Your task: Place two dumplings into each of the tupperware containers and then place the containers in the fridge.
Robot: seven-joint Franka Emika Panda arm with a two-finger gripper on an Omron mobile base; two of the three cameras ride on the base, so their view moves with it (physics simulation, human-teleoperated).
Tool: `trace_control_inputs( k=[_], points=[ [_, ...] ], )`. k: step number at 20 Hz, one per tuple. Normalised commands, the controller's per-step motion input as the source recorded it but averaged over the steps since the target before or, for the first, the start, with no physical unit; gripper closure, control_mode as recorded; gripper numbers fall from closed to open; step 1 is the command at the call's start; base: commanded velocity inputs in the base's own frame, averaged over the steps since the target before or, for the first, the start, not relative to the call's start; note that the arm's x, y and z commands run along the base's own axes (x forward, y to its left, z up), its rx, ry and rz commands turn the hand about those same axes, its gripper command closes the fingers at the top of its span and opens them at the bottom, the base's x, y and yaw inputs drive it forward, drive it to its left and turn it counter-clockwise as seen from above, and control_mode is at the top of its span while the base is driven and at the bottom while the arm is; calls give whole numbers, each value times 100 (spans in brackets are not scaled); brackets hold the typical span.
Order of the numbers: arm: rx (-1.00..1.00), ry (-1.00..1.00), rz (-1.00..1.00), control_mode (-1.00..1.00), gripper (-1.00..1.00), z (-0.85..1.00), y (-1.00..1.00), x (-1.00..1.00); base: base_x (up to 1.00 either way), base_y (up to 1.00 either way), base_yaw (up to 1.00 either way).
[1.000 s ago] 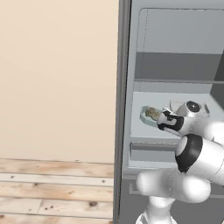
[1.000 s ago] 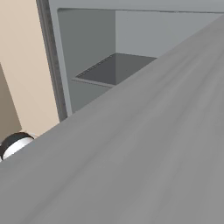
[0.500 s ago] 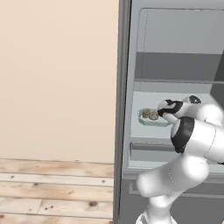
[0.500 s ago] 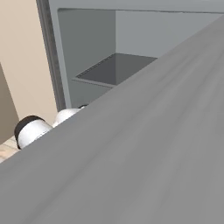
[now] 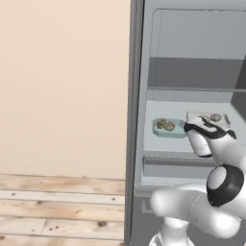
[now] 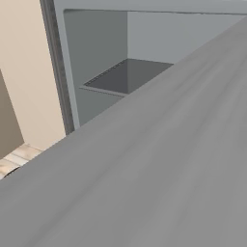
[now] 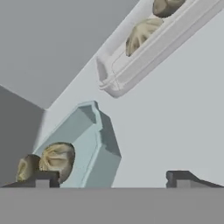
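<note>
The teal tub, holding two dumplings, sits on a fridge shelf, its long axis running left-right, just left of the whitish tub carrying two more. Both look light, rigid and smooth-walled, likely best gripped by the rim. The gripper hovers near the whitish tub, fingers spread wide and empty.

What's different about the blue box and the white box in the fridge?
The teal-blue container is pale blue, while the whitish container is opaque grey-white. In the left base view the teal-blue container sits further left on the fridge shelf; the whitish container sits right, behind the arm. Both are shallow tubs holding two dumplings each, resting apart.
</note>
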Motion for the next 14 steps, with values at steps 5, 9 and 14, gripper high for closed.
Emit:
trace_control_inputs(
  k=[5,9,14],
  points=[
    [-8,-8,8,-100,-100,79,-1,-100,0,0,0],
    [-28,0,9,-100,-100,100,0,-100,0,0,0],
    [-37,4,10,-100,-100,100,9,-100,0,0,0]
  ],
)
